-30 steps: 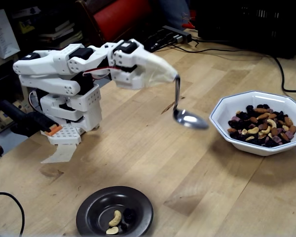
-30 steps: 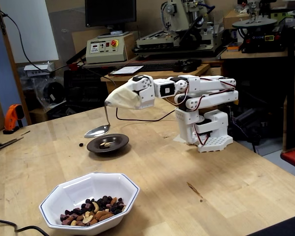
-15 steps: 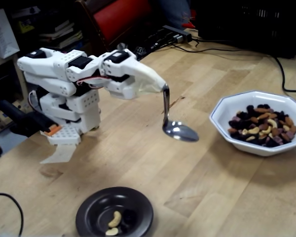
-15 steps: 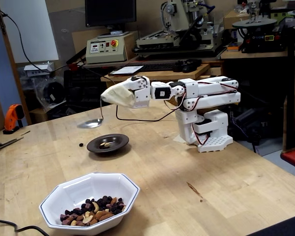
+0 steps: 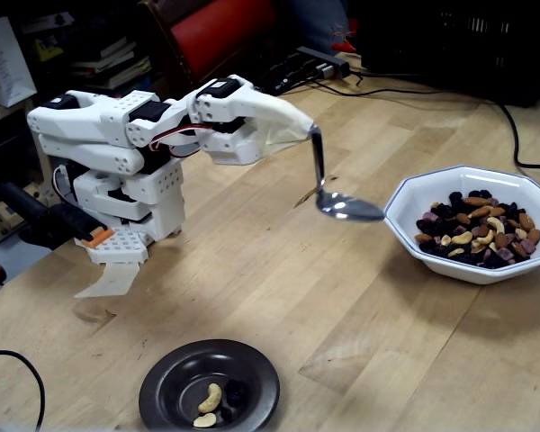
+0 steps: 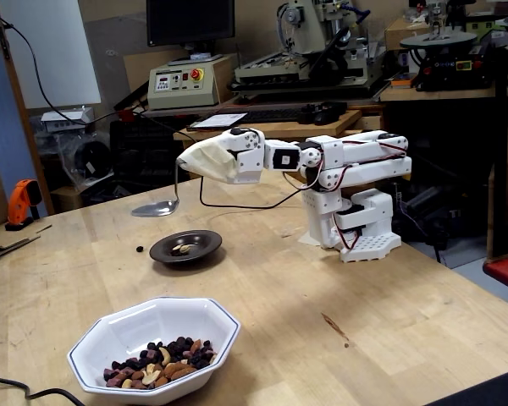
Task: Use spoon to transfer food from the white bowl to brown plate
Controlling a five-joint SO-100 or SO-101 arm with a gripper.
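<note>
The spoon (image 5: 346, 206) hangs in the air from the gripper (image 5: 288, 129), its handle pointing down and its oval scoop held level and empty, just beside the rim of the white bowl (image 5: 405, 232) in a fixed view. The arm reaches out roughly level from its white base, folded back over itself. Off-white tape wraps the gripper's tip and hides the jaws, so whether they are clenched cannot be told, though the spoon handle emerges from the wrap.

In the other fixed view the spoon (image 6: 155, 207) shows above the table beyond the brown plate (image 6: 164, 251), and one dark bit (image 6: 139, 249) lies on the wood beside that plate.

One bowl holds a heap of food (image 5: 480, 237); the single plate (image 5: 166, 389) holds two pale cashews (image 5: 208, 404) and a dark piece.
</note>
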